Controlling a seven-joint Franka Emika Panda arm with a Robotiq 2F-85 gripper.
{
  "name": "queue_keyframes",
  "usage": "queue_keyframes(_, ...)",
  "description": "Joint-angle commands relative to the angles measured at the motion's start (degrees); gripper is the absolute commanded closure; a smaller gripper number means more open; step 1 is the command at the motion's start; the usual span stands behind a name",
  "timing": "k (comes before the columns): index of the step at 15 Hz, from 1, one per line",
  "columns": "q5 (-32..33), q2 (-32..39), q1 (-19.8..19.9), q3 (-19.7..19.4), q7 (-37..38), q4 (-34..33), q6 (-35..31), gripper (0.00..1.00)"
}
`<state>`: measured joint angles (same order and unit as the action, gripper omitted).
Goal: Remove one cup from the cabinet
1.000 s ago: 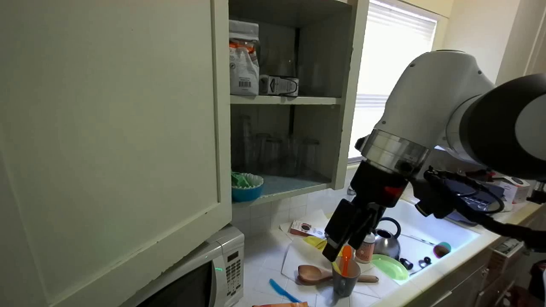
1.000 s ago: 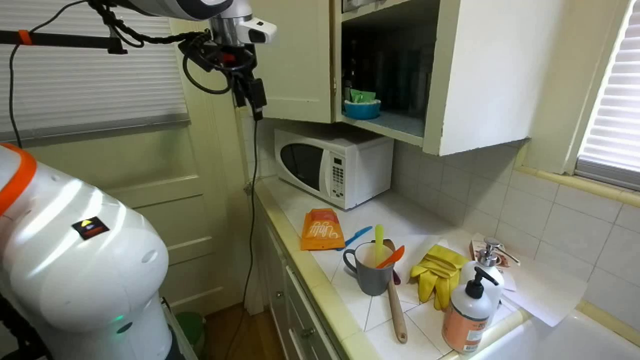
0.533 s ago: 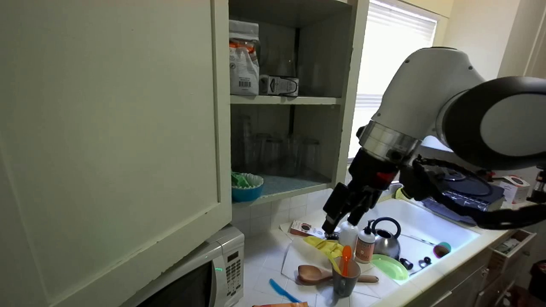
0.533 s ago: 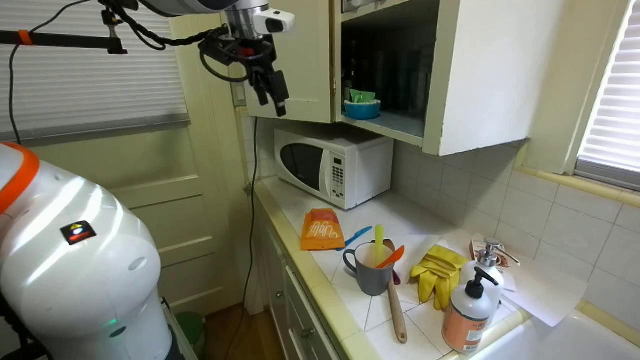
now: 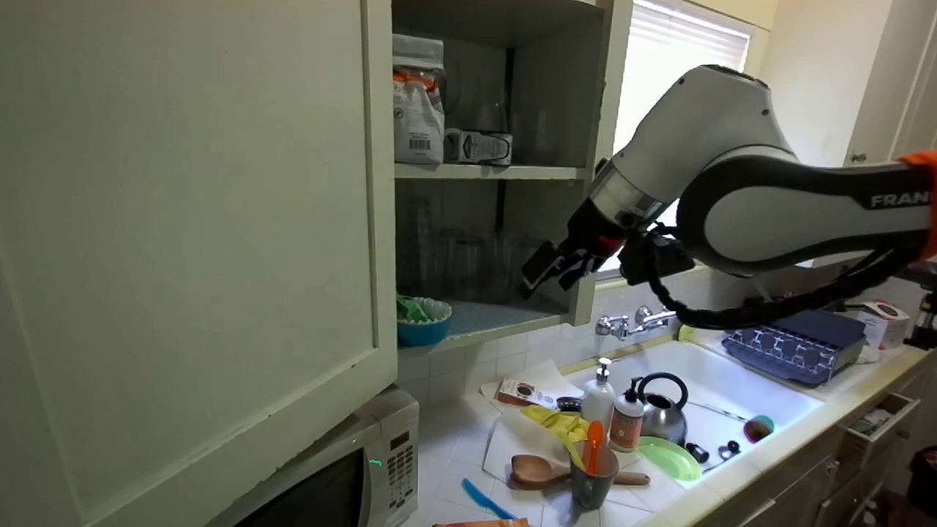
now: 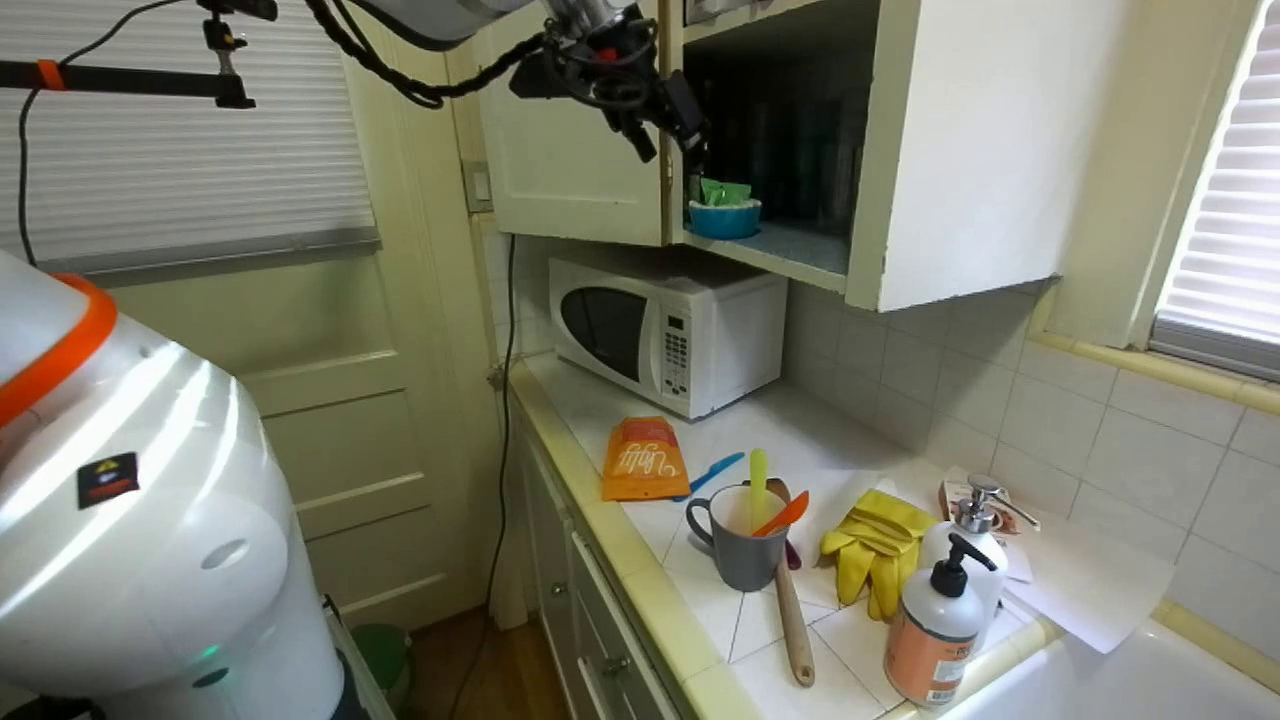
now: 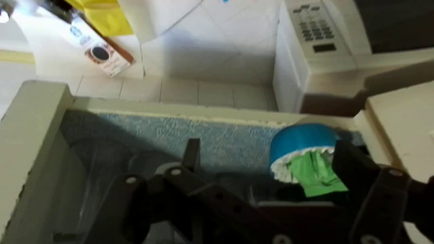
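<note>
Where the chipped cream cabinet [image 5: 527,173] gapes, angular gripper [image 7: 267,146], jaws spread, dim cylindrical cups [image 5: 468,267], seemingly glass.

Above the counter [image 6: 820,430], edged in yellow, the wall [image 6: 1060,410] is faced with white tile. Base units [image 6: 610,620] are fitted beneath, with one drawer [image 5: 893,422] pulled out. A window [image 5: 662,55], covered by a blind [image 6: 1220,210], is set above the sink [image 5: 747,384]; bright light is admitted. A panelled door [image 6: 340,440] is fitted with a second blind [image 6: 180,160]. The floor [image 6: 520,675] is finished in brown.
</note>
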<state>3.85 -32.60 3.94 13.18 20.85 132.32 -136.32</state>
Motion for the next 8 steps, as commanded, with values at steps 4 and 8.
queue_keyframes(4, 16.8, 7.6, 13.8, 7.8, 20.3, -3.1, -9.8, 0.0)
queue_keyframes(8, 20.1, 8.0, 13.5, 6.5, 25.1, -2.6, -9.9, 0.0)
